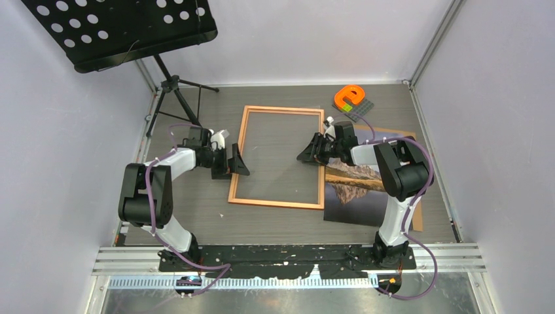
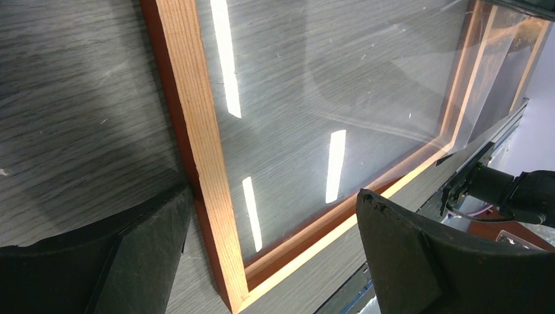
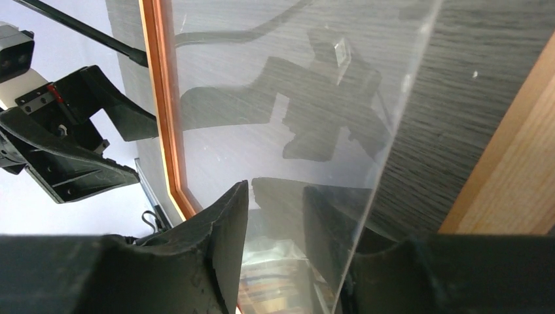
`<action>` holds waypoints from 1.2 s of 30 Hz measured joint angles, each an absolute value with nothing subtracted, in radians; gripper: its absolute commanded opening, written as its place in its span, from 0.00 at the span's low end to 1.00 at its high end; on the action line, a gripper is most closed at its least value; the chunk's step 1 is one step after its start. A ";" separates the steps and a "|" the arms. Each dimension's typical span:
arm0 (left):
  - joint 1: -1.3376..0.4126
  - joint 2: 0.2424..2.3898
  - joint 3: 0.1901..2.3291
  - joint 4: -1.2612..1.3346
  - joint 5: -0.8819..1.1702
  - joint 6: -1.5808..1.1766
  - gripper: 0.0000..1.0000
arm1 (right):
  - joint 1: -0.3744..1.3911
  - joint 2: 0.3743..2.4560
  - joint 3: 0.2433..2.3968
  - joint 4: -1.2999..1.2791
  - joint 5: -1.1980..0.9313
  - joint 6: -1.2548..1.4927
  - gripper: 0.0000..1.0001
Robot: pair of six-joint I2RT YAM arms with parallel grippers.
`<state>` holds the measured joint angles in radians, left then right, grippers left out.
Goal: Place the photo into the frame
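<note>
Your right claw (image 1: 306, 156) stands part-open astride the edge of the clear pane (image 3: 281, 98), at the right rail of the frame (image 1: 275, 203). Your left claw (image 1: 241, 163), spread wide and empty, straddles the left rail. The photo (image 1: 350, 190) lies face up just right of the frame, partly under the right arm, on the brown board (image 1: 417, 221). Tabletop (image 1: 262, 226) shows along the near rail.
</note>
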<state>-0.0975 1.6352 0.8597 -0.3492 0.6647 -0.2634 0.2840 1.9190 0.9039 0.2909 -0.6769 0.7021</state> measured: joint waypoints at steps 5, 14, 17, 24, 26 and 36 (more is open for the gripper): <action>-0.103 1.631 0.860 -0.350 0.660 -0.263 1.00 | 0.289 1.906 0.926 0.234 -0.661 0.667 0.47; -0.160 1.555 0.850 -0.365 0.574 -0.249 1.00 | 0.293 1.902 0.940 0.191 -0.647 0.633 0.47; -0.189 1.502 0.859 -0.377 0.530 -0.230 1.00 | 0.293 1.902 0.941 0.188 -0.646 0.630 0.47; -0.329 1.482 1.016 -0.384 0.434 -0.183 1.00 | 0.294 1.902 0.947 0.175 -0.645 0.622 0.47; -0.369 1.507 1.078 -0.377 0.420 -0.183 1.00 | 0.294 1.902 0.947 0.171 -0.644 0.621 0.47; -0.525 1.790 1.296 -0.324 0.400 -0.262 1.00 | 0.294 1.902 0.953 0.163 -0.645 0.618 0.47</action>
<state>-0.5247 1.7905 1.2964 -0.3244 0.4004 -0.2619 0.2935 1.9022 0.9527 0.1631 -0.6445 0.6182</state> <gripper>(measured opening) 0.995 0.469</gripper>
